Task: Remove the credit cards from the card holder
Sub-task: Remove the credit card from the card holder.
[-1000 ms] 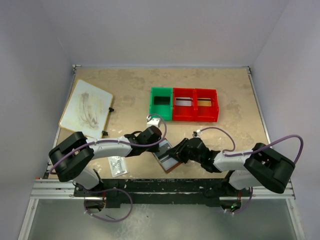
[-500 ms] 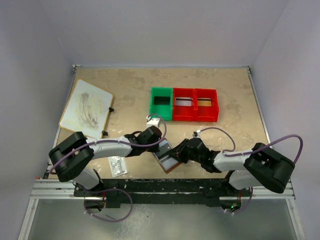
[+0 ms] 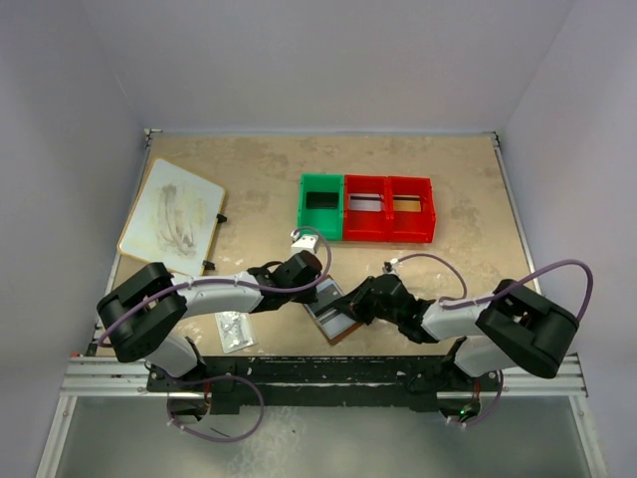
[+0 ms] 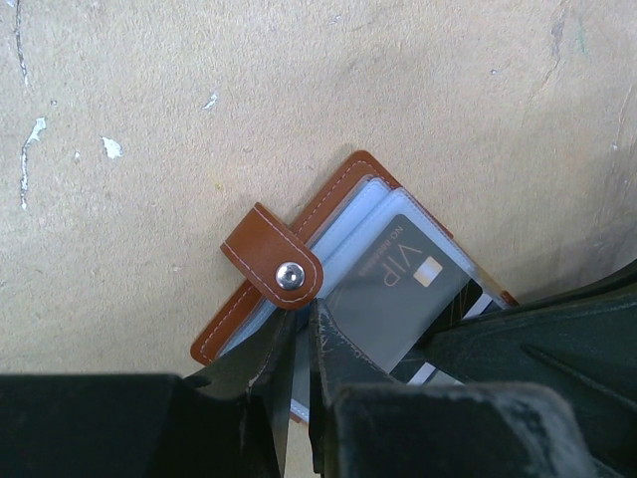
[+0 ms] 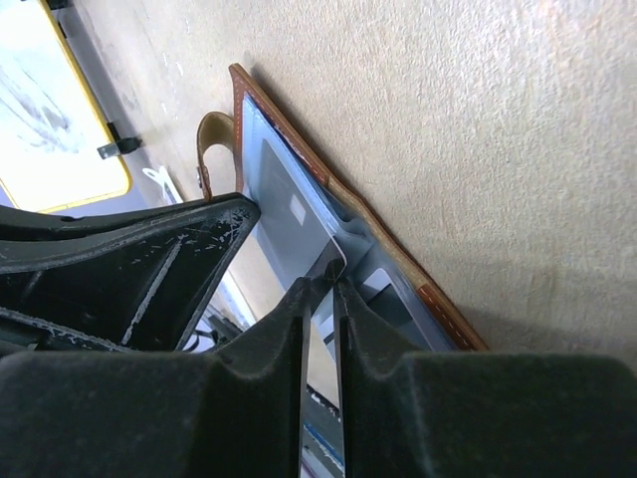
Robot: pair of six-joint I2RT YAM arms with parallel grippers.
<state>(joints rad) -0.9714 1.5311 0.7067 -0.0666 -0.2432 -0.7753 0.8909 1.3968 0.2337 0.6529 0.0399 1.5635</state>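
Nipping the grey card (image 5: 289, 224) by one corner, the right tool (image 5: 323, 281) risks slipping off. Left tool (image 4: 302, 327), near-closed, clamps the card holder (image 4: 261, 249)

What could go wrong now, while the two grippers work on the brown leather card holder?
1. The right gripper pinches only a corner of the thin silvery grey card, so it may slip out.
2. The left gripper holds the brown leather card holder just at its edge near the snap tab, so the holder may drag along with the card.
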